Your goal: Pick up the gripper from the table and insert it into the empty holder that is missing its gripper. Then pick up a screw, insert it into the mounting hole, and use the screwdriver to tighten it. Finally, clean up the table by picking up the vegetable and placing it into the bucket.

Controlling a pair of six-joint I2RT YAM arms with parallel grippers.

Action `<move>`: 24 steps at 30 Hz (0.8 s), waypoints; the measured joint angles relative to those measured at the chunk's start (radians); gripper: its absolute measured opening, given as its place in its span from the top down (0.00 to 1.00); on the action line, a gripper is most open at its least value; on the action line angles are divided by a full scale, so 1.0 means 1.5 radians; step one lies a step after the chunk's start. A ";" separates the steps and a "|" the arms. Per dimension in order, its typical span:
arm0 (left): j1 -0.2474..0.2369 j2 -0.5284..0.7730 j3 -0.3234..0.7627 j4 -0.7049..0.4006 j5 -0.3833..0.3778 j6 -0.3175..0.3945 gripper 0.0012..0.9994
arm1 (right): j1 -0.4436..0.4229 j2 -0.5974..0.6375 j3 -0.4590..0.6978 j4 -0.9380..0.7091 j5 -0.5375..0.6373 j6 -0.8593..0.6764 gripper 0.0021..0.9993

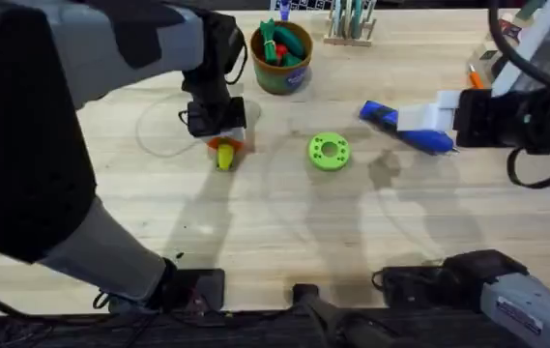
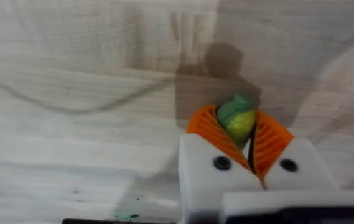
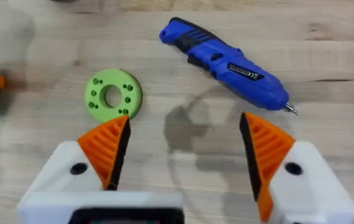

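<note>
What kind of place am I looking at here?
Probably a robotics lab or test bench: two robot arms work over a wooden table, with a blue screwdriver, a green disc and a bucket of toy vegetables laid out as practice props.

One blue screwdriver (image 1: 408, 128). One green holed disc (image 1: 329, 152). One bucket (image 1: 281, 58). One yellow vegetable (image 1: 224, 158). Two grippers: left (image 1: 222, 145), right (image 3: 186, 143).

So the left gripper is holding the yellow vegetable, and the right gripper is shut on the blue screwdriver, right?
Not quite. The right gripper is open and empty; the right wrist view shows the screwdriver lying on the table. The left gripper does hold the vegetable.
</note>
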 joint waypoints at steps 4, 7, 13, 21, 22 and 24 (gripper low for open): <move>0.003 0.013 0.082 -0.041 -0.002 0.004 0.97 | 0.000 0.001 0.000 0.000 0.000 0.000 0.01; 0.003 0.014 0.171 -0.042 -0.002 0.016 0.97 | 0.000 0.008 0.000 0.000 0.000 0.000 0.01; 0.003 0.013 0.303 0.034 0.000 0.044 0.97 | 0.000 0.029 0.000 0.001 0.000 0.000 0.01; -0.013 0.025 0.319 0.180 0.034 0.074 0.97 | 0.000 0.030 0.000 0.015 0.000 0.000 0.01; -0.018 0.031 0.319 0.194 0.037 0.075 0.97 | 0.000 0.030 0.000 0.018 0.000 0.000 0.01; -0.030 0.045 0.319 0.216 0.042 0.077 0.97 | 0.000 0.030 0.000 0.023 0.000 0.000 0.01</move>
